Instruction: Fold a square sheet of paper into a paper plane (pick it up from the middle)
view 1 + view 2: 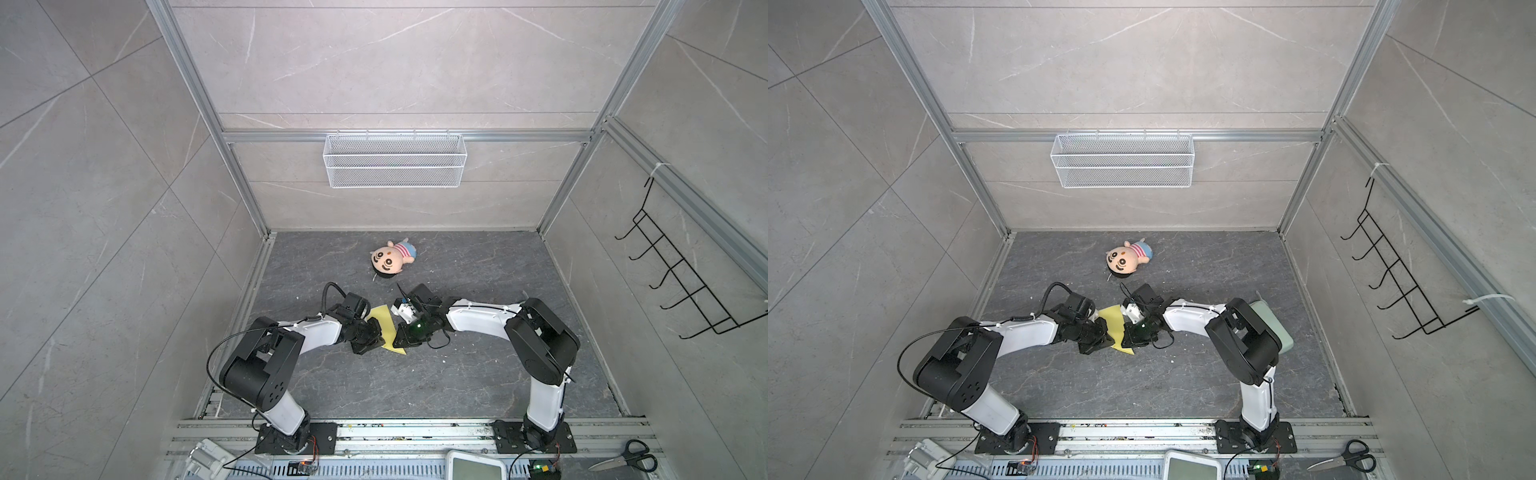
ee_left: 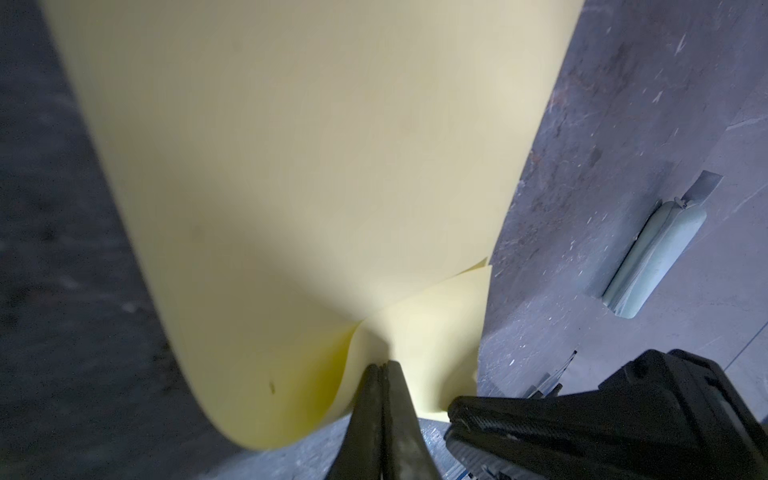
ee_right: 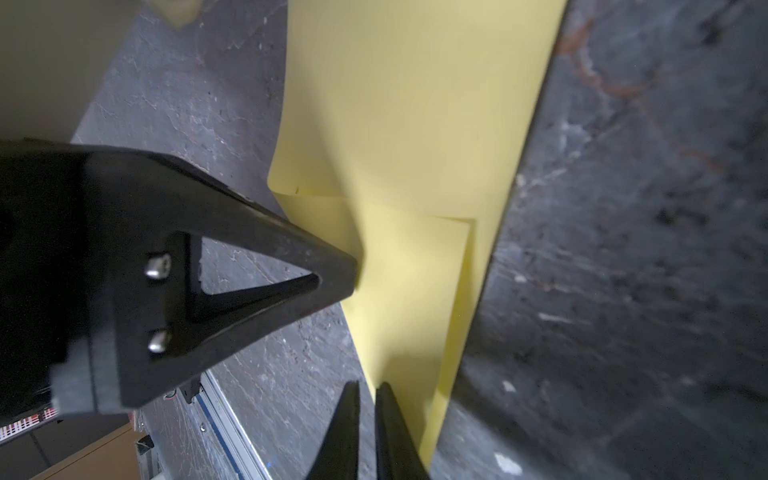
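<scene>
Left pincer (image 2: 383,368) clenched on the square sheet of paper (image 2: 316,166).
Right pincer (image 3: 368,388) nearly closed at its edge; we can't tell if it grips.

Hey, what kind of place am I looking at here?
Probably a robot lab test cell: aluminium frame walls, a left arm and right arm bolted to a rail, a plush doll as prop.
</scene>
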